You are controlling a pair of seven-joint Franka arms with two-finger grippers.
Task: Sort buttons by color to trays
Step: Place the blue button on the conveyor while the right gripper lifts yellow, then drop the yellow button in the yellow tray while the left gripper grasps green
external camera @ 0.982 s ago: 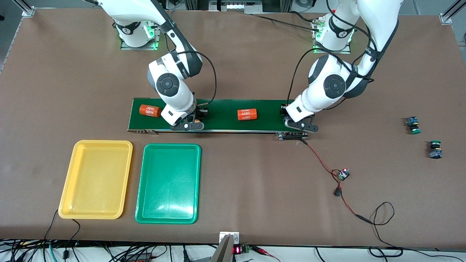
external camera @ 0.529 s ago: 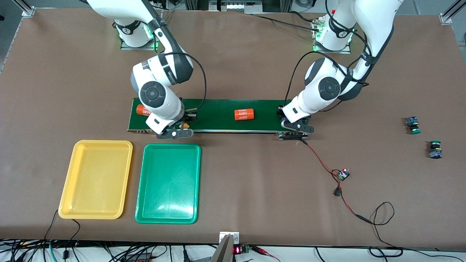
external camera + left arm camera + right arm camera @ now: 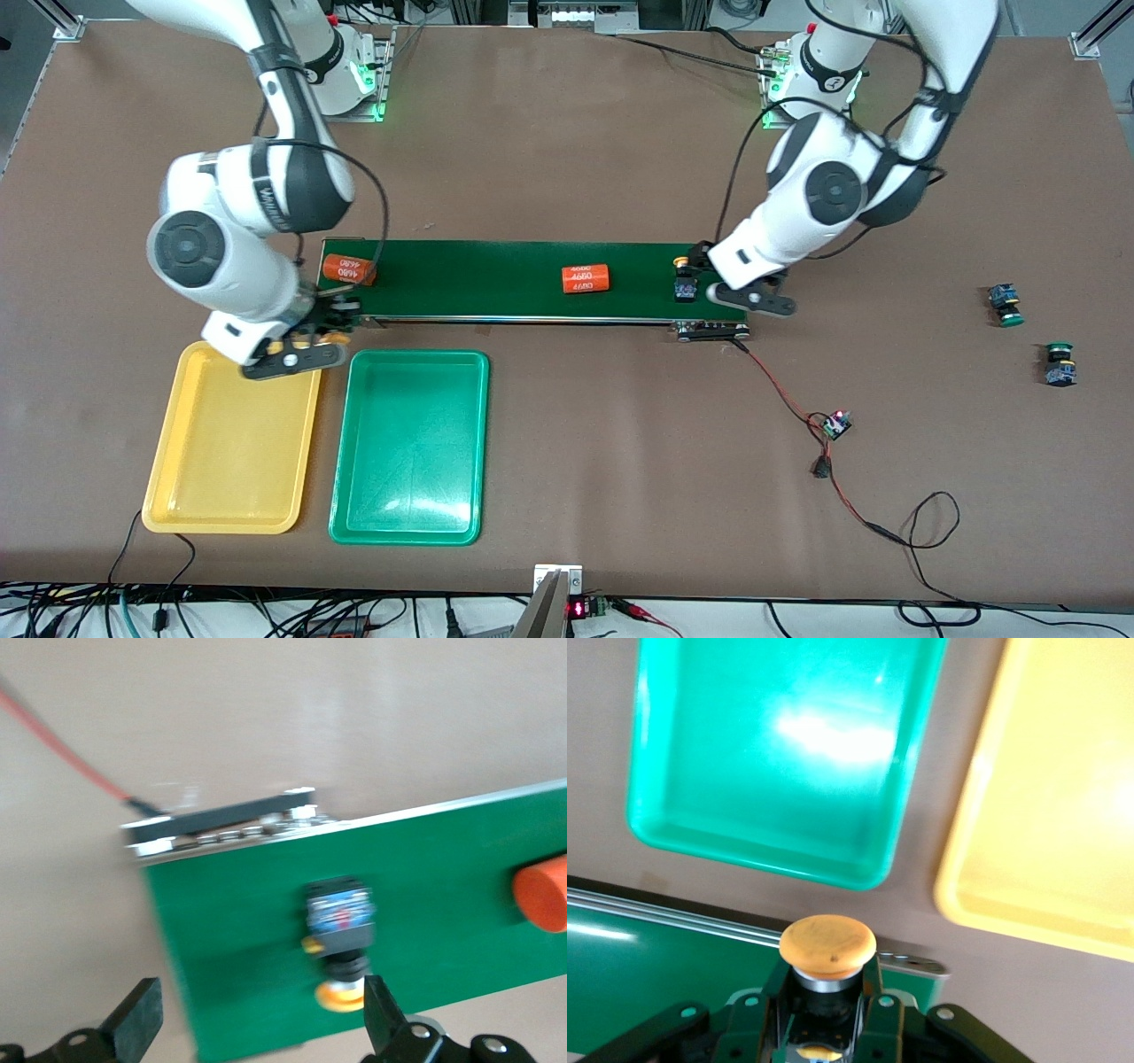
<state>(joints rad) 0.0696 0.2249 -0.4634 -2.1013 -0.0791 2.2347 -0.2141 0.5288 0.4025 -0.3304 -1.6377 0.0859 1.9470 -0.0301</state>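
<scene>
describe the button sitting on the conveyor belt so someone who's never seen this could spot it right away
Find the long dark-green conveyor belt in the middle of the table and follow it to the left arm's end. There, just under the open left gripper, lies a small button with a black-and-blue body and a yellow-orange cap, a little slimmer than the two orange cylinders on the belt.

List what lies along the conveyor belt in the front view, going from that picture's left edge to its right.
Orange cylinder → second orange cylinder → yellow-capped button on the belt beside the open left gripper.
</scene>
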